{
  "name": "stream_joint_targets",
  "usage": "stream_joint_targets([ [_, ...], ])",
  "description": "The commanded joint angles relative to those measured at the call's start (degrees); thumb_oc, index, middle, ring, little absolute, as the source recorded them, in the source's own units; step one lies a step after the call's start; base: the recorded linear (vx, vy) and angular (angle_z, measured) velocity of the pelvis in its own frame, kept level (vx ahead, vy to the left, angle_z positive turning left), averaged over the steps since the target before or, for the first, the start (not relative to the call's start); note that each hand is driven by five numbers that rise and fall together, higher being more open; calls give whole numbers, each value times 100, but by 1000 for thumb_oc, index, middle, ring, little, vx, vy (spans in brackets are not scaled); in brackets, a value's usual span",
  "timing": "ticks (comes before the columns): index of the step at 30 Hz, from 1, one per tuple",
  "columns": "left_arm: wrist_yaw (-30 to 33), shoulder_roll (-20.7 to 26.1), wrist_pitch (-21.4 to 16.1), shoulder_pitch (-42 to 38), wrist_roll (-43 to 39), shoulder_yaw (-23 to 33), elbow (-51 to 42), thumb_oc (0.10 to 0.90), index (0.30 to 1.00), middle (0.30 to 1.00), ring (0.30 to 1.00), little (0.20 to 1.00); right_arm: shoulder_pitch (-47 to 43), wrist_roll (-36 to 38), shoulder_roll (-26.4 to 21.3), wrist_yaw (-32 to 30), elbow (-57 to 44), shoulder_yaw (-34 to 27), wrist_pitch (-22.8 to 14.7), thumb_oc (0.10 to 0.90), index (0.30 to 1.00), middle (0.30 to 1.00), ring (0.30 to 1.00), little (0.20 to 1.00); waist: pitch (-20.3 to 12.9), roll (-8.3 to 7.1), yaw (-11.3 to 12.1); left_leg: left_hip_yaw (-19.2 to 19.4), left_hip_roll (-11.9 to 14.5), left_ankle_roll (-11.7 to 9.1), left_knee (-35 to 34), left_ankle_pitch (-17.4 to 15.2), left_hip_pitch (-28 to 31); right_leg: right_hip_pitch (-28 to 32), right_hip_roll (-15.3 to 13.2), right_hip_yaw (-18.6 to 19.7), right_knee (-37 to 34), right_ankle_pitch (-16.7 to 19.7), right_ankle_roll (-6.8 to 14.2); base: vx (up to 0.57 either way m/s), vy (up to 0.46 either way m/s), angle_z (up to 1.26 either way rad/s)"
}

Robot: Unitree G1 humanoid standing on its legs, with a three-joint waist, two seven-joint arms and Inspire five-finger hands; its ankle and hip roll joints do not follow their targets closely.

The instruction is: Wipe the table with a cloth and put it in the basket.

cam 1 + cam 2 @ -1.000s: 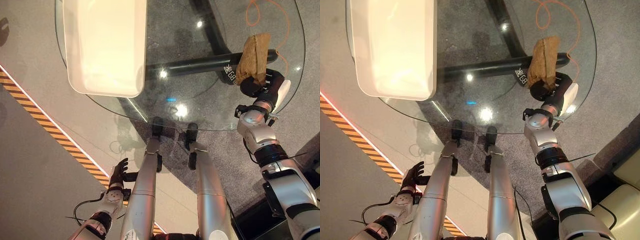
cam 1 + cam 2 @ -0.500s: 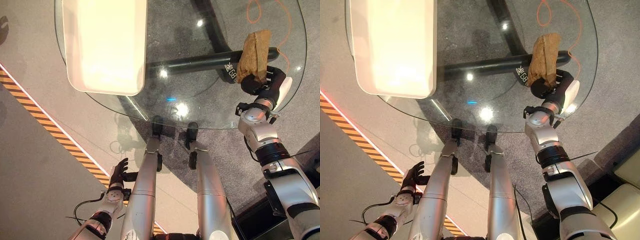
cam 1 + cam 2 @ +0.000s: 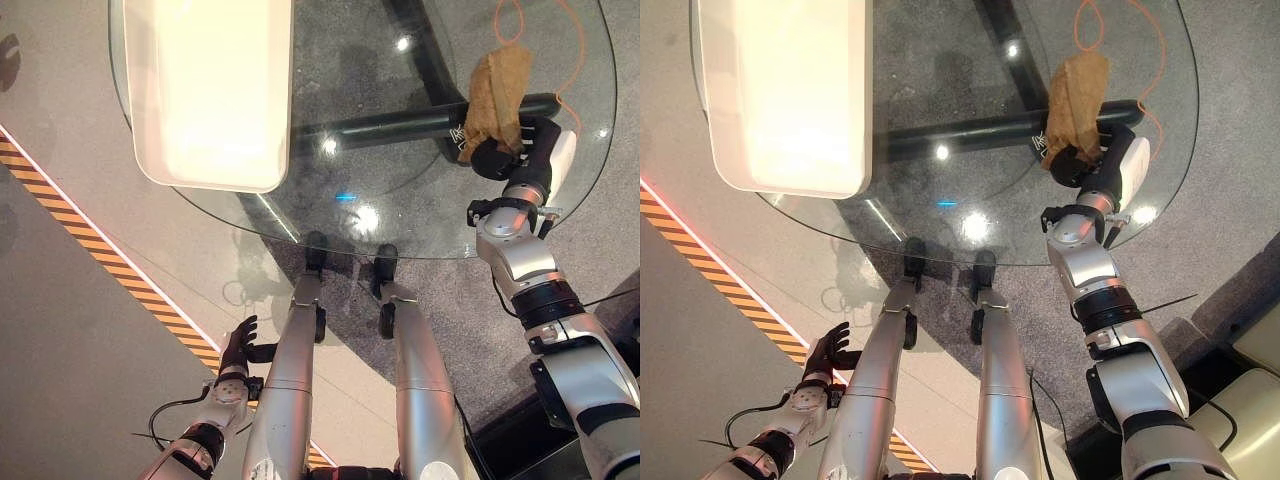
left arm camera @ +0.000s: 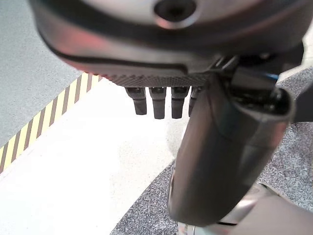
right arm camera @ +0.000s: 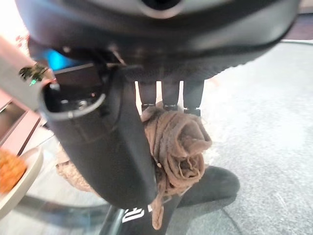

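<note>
A crumpled brown cloth lies on the right part of the round glass table. My right hand rests at its near end, fingers and thumb closed on the cloth as the right wrist view shows. A large white basket stands on the table's left half, well apart from the cloth. My left hand hangs low beside the body over the floor, its fingers straight and holding nothing.
Through the glass I see the table's black base bars and the grey carpet; an orange line runs on the glass. A yellow-black striped line runs across the floor at the left. The table's middle, between basket and cloth, is bare glass.
My right hand has slid the cloth a little to the left and away from me across the glass. The left hand has stayed where it was.
</note>
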Motion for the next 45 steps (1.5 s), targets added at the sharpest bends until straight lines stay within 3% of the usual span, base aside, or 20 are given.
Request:
stream_joint_targets([
  [1,88,-516,73,586,5,-221,-276,800,900,900,900,900,-851,-328,407,1422,-982,1042,-156,100,300,300,300,200,-109,211,437,480,-178,468,901,-633,-139,-150,51,-164,-360,681,-71,0,0,0],
  [9,86,-505,115,574,52,-256,-355,800,900,900,900,900,-855,-688,712,2243,-1043,1463,143,100,300,300,300,200,-109,236,504,454,-198,453,861,-577,-167,-166,24,-205,-380,673,-81,7,0,4],
  [15,89,-464,203,556,125,-254,-412,800,900,900,900,900,-703,-1208,853,3390,-993,2024,552,100,300,300,300,200,-109,213,557,443,-198,457,809,-538,-173,-159,-23,-280,-418,687,-63,19,-28,18],
  [16,85,-448,232,660,113,-281,-425,800,900,900,900,900,-592,-1245,856,3512,-990,2094,559,100,300,300,300,200,-109,217,581,424,-190,439,844,-696,-18,-19,-12,-266,-372,552,-26,57,-45,17],
  [20,35,-352,271,723,91,-273,-406,800,900,900,900,900,-511,-1294,810,3801,-968,2289,645,100,300,300,300,200,-109,200,594,418,-192,426,873,-703,-35,-15,-35,-296,-397,574,-5,20,-30,12],
  [31,17,-252,205,795,79,-205,-420,800,900,900,900,900,-299,-1087,574,3458,-744,2222,742,100,300,300,300,200,-109,185,552,449,-152,434,872,-708,-40,-33,-24,-288,-398,607,10,0,0,0],
  [37,5,-163,224,882,71,-176,-509,800,900,900,900,900,-115,-1266,218,3913,-840,2082,842,100,300,300,300,200,-109,173,486,472,-129,441,896,-738,-54,-66,-21,-266,-374,615,19,1,-5,1],
  [45,-35,-76,148,942,30,-125,-463,800,900,900,900,900,-49,-825,-298,2504,-554,1481,569,100,300,300,300,200,-109,138,389,504,-88,469,973,-819,-48,-88,12,-227,-291,615,32,3,-21,3],
])
